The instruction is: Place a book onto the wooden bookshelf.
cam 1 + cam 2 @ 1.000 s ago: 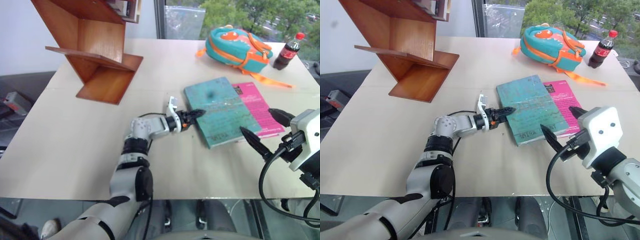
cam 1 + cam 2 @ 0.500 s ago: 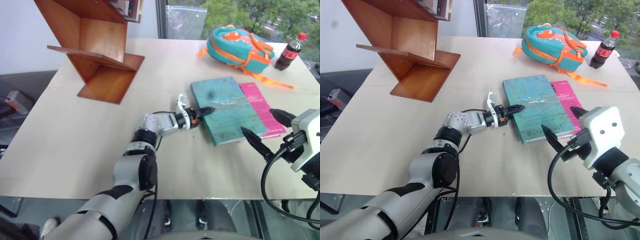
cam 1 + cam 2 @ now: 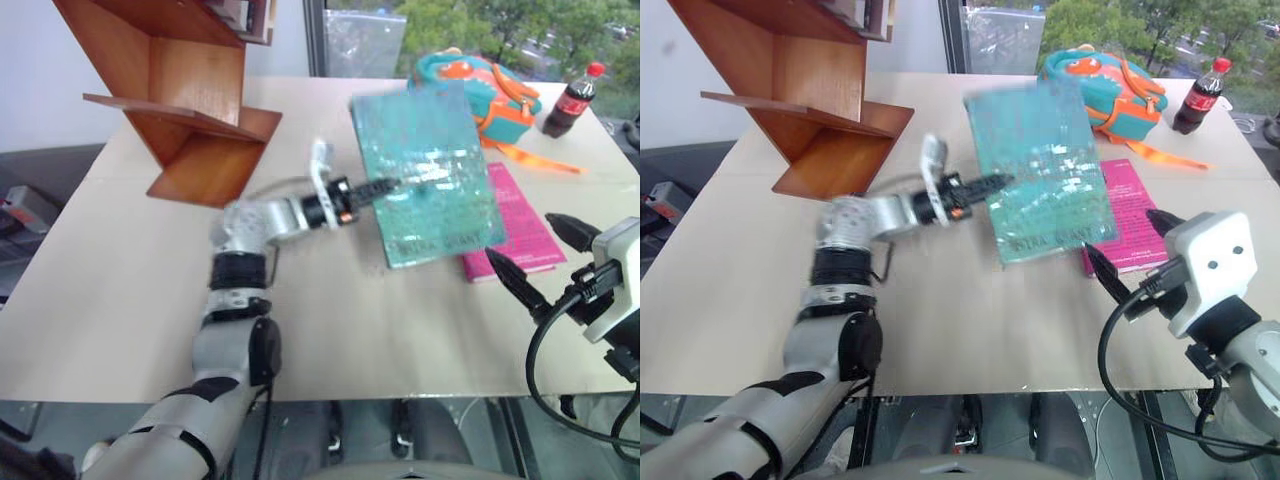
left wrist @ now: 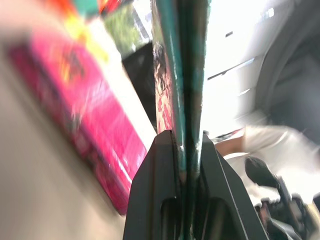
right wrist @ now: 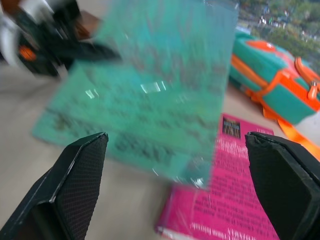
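One book (image 3: 430, 170), the teal one, is pinched at its near-left edge by the left gripper (image 3: 385, 185), whose fingers are pressed onto the cover, and is held tilted up clear of the surface (image 3: 120, 260), partly over the pink book (image 3: 520, 225) lying flat there. The wooden bookshelf (image 3: 190, 110) is seen well apart from the book, toward the far left corner, on the left arm's own side. The book's long axis is judged to run away from the robot. The right gripper (image 3: 540, 255) is spread wide and empty, hanging near the pink book's near edge.
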Motion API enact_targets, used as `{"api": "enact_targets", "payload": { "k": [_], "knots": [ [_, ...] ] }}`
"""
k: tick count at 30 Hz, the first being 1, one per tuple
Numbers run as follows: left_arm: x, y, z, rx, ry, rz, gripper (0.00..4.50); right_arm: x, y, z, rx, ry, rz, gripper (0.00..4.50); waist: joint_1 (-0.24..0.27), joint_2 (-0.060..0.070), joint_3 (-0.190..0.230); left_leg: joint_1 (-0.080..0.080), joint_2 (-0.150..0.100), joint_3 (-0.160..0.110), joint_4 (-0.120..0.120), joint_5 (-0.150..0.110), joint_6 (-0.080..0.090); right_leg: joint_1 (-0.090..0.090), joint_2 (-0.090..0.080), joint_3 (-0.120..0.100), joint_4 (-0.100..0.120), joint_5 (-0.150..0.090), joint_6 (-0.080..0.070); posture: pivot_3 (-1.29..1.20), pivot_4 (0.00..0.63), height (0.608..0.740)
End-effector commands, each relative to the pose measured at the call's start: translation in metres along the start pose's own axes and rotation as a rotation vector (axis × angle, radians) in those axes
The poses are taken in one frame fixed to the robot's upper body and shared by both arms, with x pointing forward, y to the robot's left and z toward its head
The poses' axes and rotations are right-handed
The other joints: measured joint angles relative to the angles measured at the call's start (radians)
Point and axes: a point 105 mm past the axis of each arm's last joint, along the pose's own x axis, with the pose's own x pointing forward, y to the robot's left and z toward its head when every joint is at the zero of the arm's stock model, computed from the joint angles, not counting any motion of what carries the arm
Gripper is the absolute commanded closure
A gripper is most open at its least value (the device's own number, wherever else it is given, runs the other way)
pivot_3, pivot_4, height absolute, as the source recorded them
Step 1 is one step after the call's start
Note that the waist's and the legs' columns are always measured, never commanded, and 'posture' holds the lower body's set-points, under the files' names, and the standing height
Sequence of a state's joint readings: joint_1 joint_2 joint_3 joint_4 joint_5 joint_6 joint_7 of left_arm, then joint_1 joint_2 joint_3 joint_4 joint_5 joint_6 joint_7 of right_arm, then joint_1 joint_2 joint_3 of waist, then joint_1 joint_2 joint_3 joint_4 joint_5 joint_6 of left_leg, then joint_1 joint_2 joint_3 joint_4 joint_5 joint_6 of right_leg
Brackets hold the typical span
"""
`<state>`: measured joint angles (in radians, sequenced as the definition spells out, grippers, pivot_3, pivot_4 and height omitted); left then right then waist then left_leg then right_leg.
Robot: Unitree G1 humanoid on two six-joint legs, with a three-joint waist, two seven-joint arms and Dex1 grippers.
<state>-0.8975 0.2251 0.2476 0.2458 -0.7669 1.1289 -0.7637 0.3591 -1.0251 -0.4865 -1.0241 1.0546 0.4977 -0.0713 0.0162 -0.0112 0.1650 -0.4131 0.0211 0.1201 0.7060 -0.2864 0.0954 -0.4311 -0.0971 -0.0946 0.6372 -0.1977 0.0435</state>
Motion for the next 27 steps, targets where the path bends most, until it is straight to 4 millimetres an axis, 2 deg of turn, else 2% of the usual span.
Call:
{"api": "enact_targets", "payload": {
  "k": [1, 3, 6, 9, 12, 15, 19, 21, 24, 27],
  "knots": [
    [-0.009, -0.042, 0.027, 0.478, -0.020, -0.080, 4.47, 0.003, 0.000, 0.008, -0.023, -0.048, 0.023, 0.00, 0.001, 0.000, 0.000, 0.000, 0.000, 0.000, 0.000, 0.000, 0.000, 0.000, 0.000, -0.001, 0.000, 0.000, 0.000, 0.00, 0.150, 0.740],
    [-0.022, -0.052, 0.037, 0.822, 0.013, -0.062, 4.47, 0.007, -0.004, 0.007, -0.021, -0.057, 0.035, 0.00, -0.002, 0.000, 0.000, 0.000, -0.001, 0.001, 0.000, 0.000, 0.000, 0.000, 0.000, -0.001, 0.000, 0.000, 0.000, 0.00, 0.150, 0.740],
    [-0.038, -0.063, 0.052, 1.196, 0.052, -0.044, 4.47, 0.012, -0.007, 0.005, -0.015, -0.068, 0.051, 0.00, -0.001, 0.001, 0.000, 0.001, 0.000, 0.002, 0.000, 0.000, 0.000, 0.000, 0.000, -0.001, 0.000, 0.000, -0.001, 0.00, 0.150, 0.740],
    [-0.059, -0.074, 0.086, 1.648, 0.096, 0.045, 4.47, 0.018, -0.010, 0.004, -0.002, -0.086, 0.080, 0.00, 0.000, 0.001, 0.000, 0.000, 0.000, 0.001, 0.000, 0.000, 0.000, 0.000, 0.000, -0.002, -0.001, 0.000, -0.002, 0.00, 0.150, 0.740],
    [-0.079, -0.078, 0.118, 1.907, 0.142, 0.140, 4.47, 0.024, -0.010, 0.004, 0.003, -0.104, 0.106, 0.00, 0.000, 0.000, 0.000, -0.001, 0.000, 0.001, 0.000, 0.000, 0.000, -0.001, 0.001, -0.002, -0.001, 0.000, -0.001, 0.00, 0.150, 0.740],
    [-0.099, -0.076, 0.136, 2.034, 0.268, 0.196, 4.47, 0.028, -0.011, 0.002, 0.001, -0.109, 0.118, 0.00, -0.001, 0.000, 0.000, -0.001, 0.000, 0.001, 0.000, 0.000, 0.001, -0.001, 0.001, -0.002, -0.002, 0.000, -0.001, 0.00, 0.150, 0.740],
    [-0.121, -0.082, 0.162, 2.099, 0.405, 0.273, 4.47, 0.032, -0.009, 0.002, 0.003, -0.122, 0.139, 0.00, -0.002, -0.001, 0.001, -0.002, 0.000, 0.002, -0.001, 0.000, 0.001, -0.001, 0.002, -0.003, -0.003, 0.000, 0.000, 0.00, 0.150, 0.740],
    [-0.131, -0.078, 0.168, 2.086, 0.487, 0.310, 4.47, 0.034, -0.008, 0.002, 0.001, -0.127, 0.147, 0.00, -0.001, -0.001, 0.001, -0.003, 0.000, 0.002, -0.001, 0.000, 0.001, -0.001, 0.002, -0.004, -0.004, -0.001, 0.001, 0.00, 0.150, 0.740],
    [-0.157, -0.064, 0.178, 2.028, 0.685, 0.421, 4.47, 0.039, -0.005, 0.003, 0.010, -0.144, 0.165, 0.00, -0.003, -0.001, 0.001, -0.003, 0.000, 0.002, -0.001, -0.001, 0.001, -0.001, 0.002, -0.003, -0.005, -0.002, 0.004, 0.00, 0.150, 0.740],
    [-0.177, -0.052, 0.186, 1.956, 0.767, 0.529, 4.47, 0.042, -0.002, 0.005, 0.006, -0.155, 0.180, 0.00, -0.003, -0.001, 0.001, -0.002, 0.000, 0.003, -0.001, -0.001, 0.001, -0.001, 0.003, -0.002, -0.004, -0.003, 0.004, 0.00, 0.150, 0.740]
  ]
}}
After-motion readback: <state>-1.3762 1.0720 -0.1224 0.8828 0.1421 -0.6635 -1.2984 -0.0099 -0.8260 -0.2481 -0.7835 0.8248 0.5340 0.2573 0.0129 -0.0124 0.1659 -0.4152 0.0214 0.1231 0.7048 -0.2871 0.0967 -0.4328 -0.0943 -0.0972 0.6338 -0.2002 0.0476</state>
